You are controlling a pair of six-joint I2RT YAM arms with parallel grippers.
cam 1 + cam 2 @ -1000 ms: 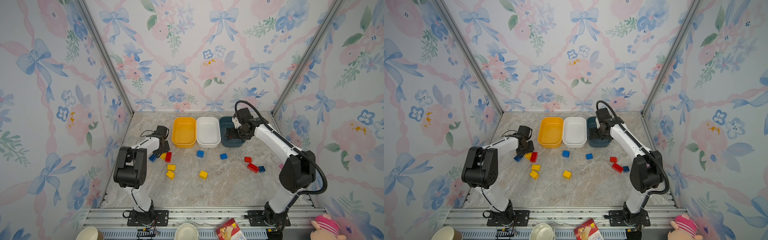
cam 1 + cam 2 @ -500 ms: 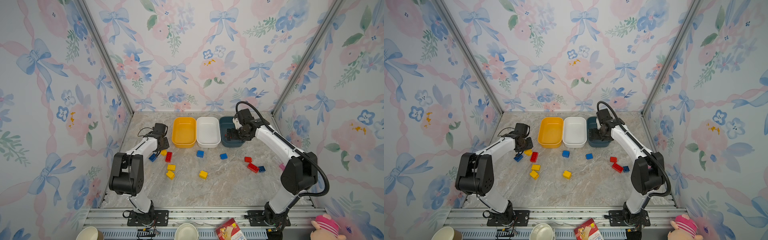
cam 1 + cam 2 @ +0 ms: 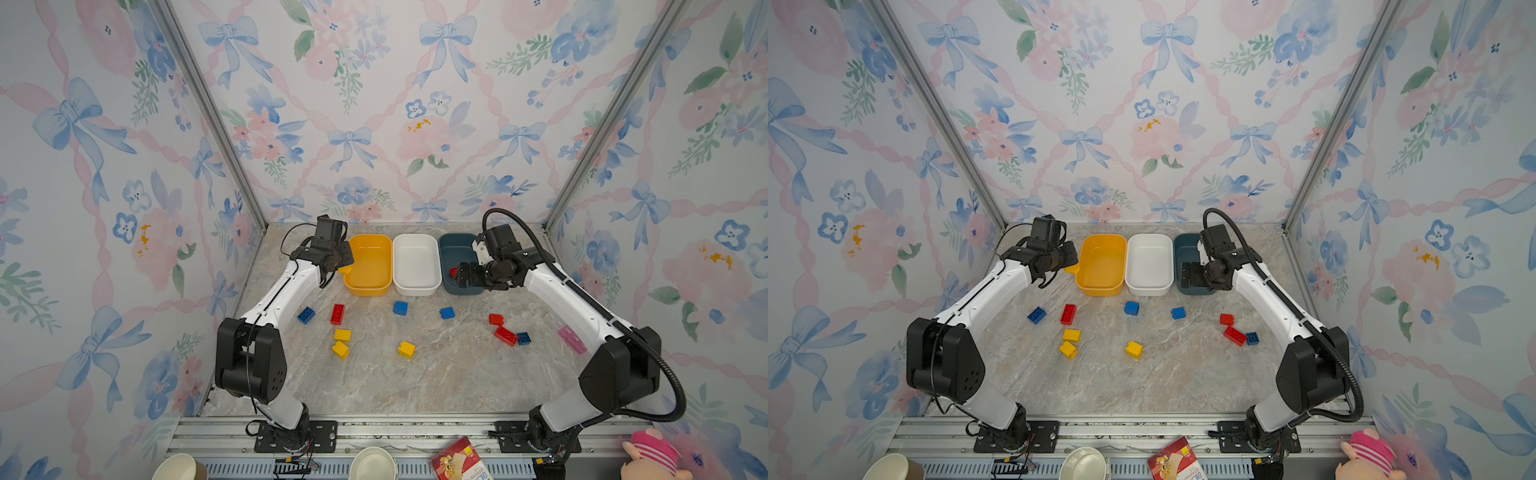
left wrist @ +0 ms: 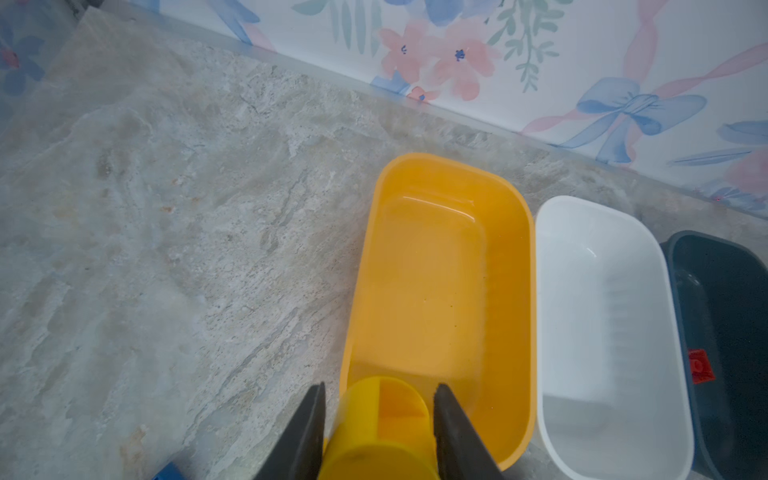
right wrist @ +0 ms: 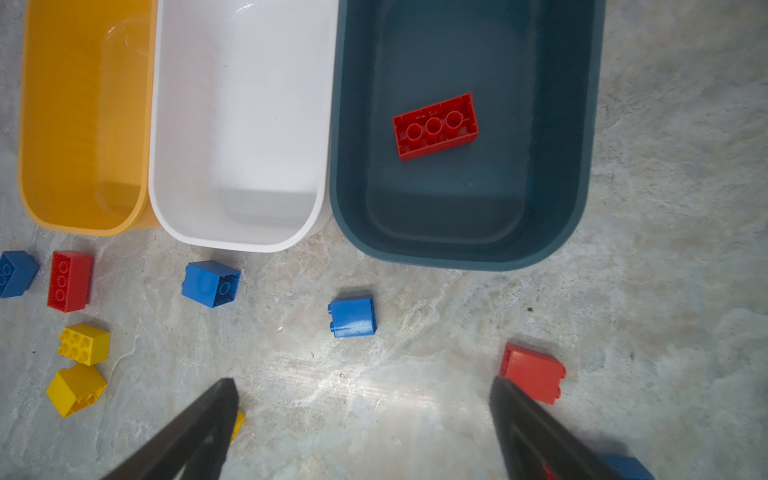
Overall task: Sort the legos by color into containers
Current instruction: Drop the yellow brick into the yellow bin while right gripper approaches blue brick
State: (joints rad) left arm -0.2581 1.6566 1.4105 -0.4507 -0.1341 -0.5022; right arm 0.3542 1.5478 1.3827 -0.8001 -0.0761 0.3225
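Your left gripper clamps a small yellow plastic brick at the yellow-orange plastic tub rim, frame bottom. Your right gripper has its jaws wide apart, empty. One red oblong brick lies in the dark teal tub; many loose bricks lie outside, not yet sorted.

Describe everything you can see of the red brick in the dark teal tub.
The red brick is an oblong of glossy hard plastic. It lies upside down, showing a hollow underside with three round tubes in a row. It rests flat on the floor of the dark teal tub, skewed to its sides and clear of every wall. No other brick shares the tub; nothing grips it.
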